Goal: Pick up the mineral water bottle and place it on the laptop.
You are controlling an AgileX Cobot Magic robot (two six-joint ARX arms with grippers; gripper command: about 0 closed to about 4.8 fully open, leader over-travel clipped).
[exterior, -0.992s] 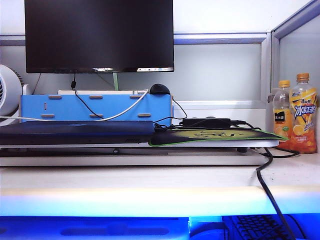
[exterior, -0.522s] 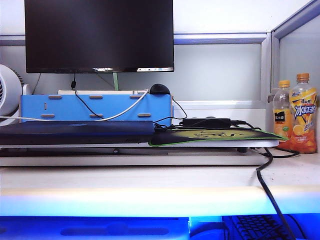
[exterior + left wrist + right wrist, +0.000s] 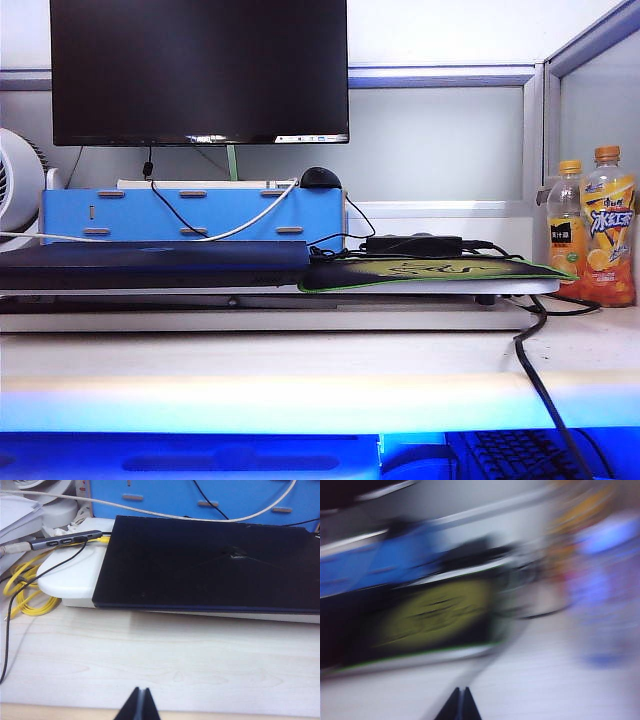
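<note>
Nothing on the desk shifts between my exterior frames: one laptop (image 3: pixel 150 264) lies flat on the white riser at 9 o'clock, one green-and-black mouse pad (image 3: pixel 430 272) just beside it, one black monitor (image 3: pixel 198 70) at 12 o'clock, two orange-capped drink bottles (image 3: pixel 592 240) at 3 o'clock. My left gripper (image 3: pixel 139 705) hangs clenched over bare wood, near the laptop's front edge. My right gripper (image 3: pixel 459 704) is also clenched, holding nothing, its view smeared by motion; one bluish blur there is probably the mineral water bottle (image 3: pixel 602 587), standing on the desk near the mouse pad's end.
</note>
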